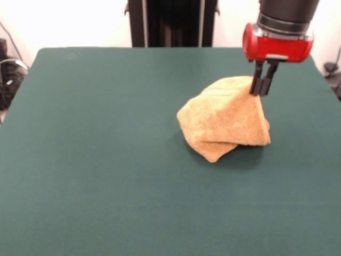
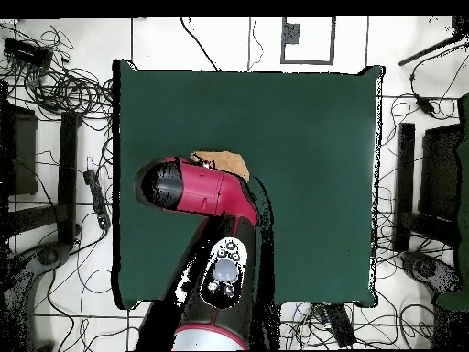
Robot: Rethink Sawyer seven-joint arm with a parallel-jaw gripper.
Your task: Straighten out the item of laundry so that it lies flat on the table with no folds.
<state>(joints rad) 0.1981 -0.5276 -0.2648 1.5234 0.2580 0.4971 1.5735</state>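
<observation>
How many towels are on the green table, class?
1. The towel sits bunched on the table, toward the robot's side, pinched at its top edge by the gripper. From overhead the arm covers most of it.

The towel [image 1: 224, 120] sits bunched on the bench [image 1: 96, 160], toward its right and far side in the front view; the fingers [image 1: 262, 85] touch its upper right corner.
</observation>
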